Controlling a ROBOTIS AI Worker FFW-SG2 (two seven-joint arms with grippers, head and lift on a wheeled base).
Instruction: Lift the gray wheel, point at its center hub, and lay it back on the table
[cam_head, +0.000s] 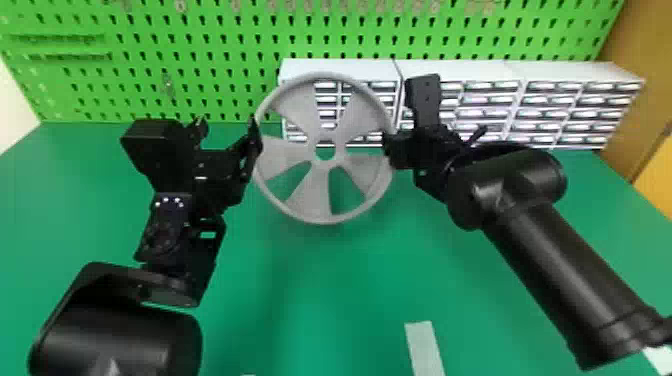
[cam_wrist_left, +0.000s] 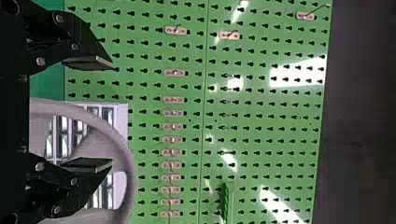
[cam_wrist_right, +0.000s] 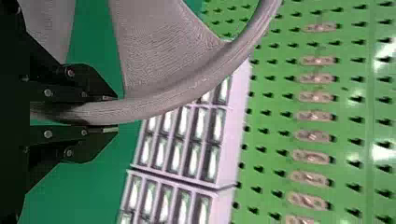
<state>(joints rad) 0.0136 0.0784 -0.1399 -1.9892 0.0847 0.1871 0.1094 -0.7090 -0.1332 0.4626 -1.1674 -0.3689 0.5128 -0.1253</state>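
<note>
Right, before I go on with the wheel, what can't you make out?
- Head view: a short stretch of the rim of the gray wheel, covered by the right gripper.
- Head view: whether the left gripper touches the rim; it overlaps it there.
- Both wrist views: parts of the wheel, cut off by the picture's edge.
- Head view: the drawers' contents, too small.

The gray wheel (cam_head: 312, 197) is held above the tabletop (cam_head: 340, 280) at the frame's upper center, its face turned toward the head view. Five broad blades are joined to its round rim (cam_head: 322, 220) and holed center hub (cam_head: 325, 164). The rim is gripped at frame right by the right tool (cam_head: 390, 147).
</note>
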